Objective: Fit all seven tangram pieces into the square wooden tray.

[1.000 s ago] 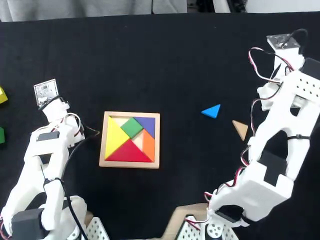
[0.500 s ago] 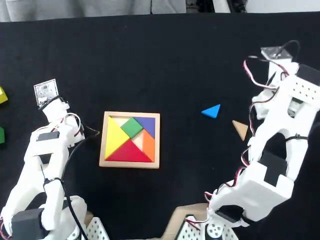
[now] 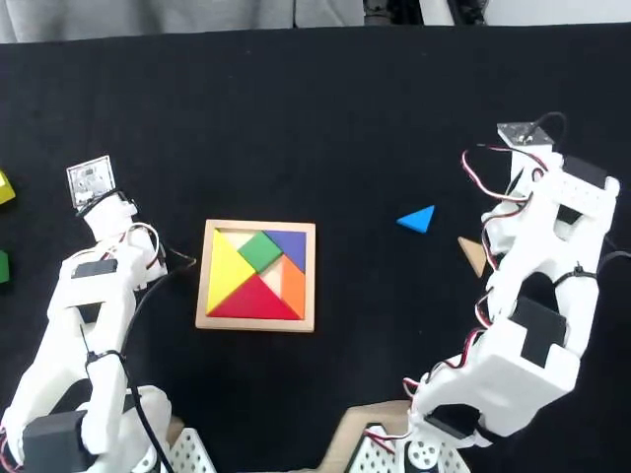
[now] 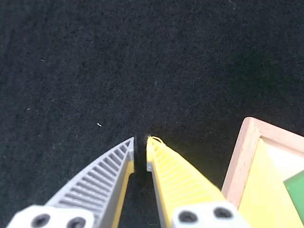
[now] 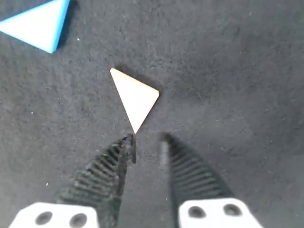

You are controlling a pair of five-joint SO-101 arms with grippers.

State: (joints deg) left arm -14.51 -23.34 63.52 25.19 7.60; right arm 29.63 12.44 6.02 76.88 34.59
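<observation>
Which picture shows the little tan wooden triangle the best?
The right wrist view: the small tan wooden triangle lies whole and close, just ahead of the right hand. The high view shows it tiny, beside that arm.

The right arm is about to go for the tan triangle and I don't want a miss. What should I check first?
1. Right claw open: ok, narrowly.
2. Tan triangle flat, apart from blue triangle: ok.
3. Claw straddles the tan triangle: not ok, it lies ahead of the claw.
4. Tray has free slots: ok, two pale gaps.
5. Left claw off the tray: ok, shut beside its rim.
</observation>
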